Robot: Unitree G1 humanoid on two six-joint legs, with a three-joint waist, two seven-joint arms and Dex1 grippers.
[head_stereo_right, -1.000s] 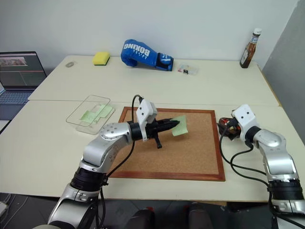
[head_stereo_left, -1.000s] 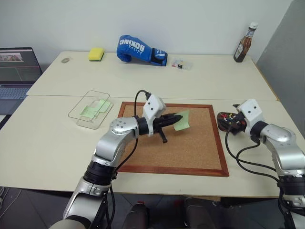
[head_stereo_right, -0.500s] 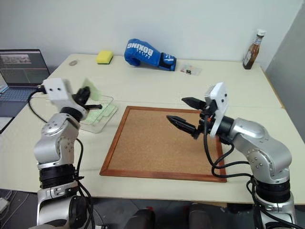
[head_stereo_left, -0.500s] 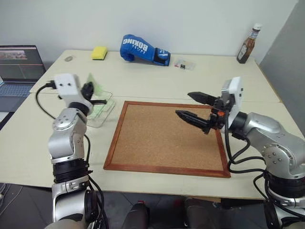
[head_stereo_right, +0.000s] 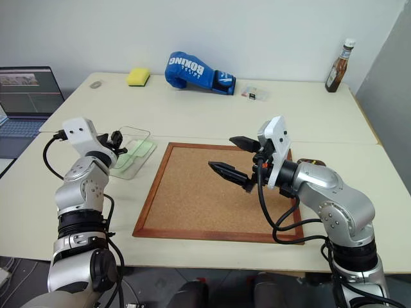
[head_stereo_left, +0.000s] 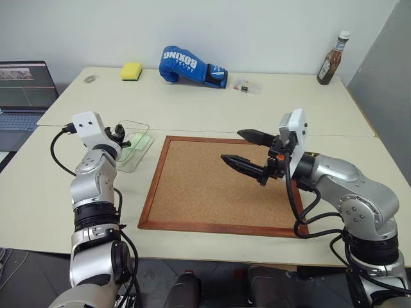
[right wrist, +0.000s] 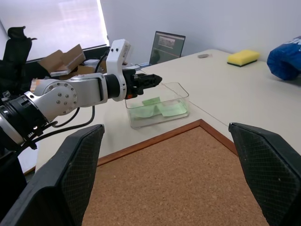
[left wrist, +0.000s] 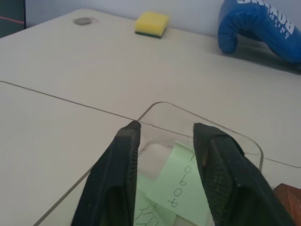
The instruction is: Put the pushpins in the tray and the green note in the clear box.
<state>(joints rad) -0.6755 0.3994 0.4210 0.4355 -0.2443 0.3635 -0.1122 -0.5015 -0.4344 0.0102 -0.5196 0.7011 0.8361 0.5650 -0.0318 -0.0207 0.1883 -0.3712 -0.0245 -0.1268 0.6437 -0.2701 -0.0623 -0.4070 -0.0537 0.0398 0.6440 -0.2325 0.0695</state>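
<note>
- Left eye view: the left gripper [head_stereo_left: 122,135] is held level over the near end of the clear box [head_stereo_left: 131,144], its arm bent sharply upward from the table edge; its jaws are seen parted, with nothing between them.
- In the left wrist view, the two black fingers [left wrist: 117,174] are spread over the box, and the green note [left wrist: 181,183] is seen lying flat inside it, handwriting facing up, beside other pale green sheets.
- The right gripper [head_stereo_left: 247,151] is raised above the corkboard [head_stereo_left: 212,186], pointing toward the robot's left; its jaws are spread wide and empty.
- In the right wrist view, both right fingers [right wrist: 70,174] are set far apart at the picture's sides, with the left arm and the clear box between them.
- The tray and the pushpins cannot be made out behind the right arm.
- The surface is formed by pale cream tables [head_stereo_left: 270,106] pushed together against a white wall.
- On the far table a yellow sponge [head_stereo_left: 130,71], a blue boxing glove [head_stereo_left: 191,65], a small clear case [head_stereo_left: 244,85] and a brown sauce bottle [head_stereo_left: 331,58] are placed.
- A laptop [head_stereo_left: 22,86] is standing open at the robot's far left.
</note>
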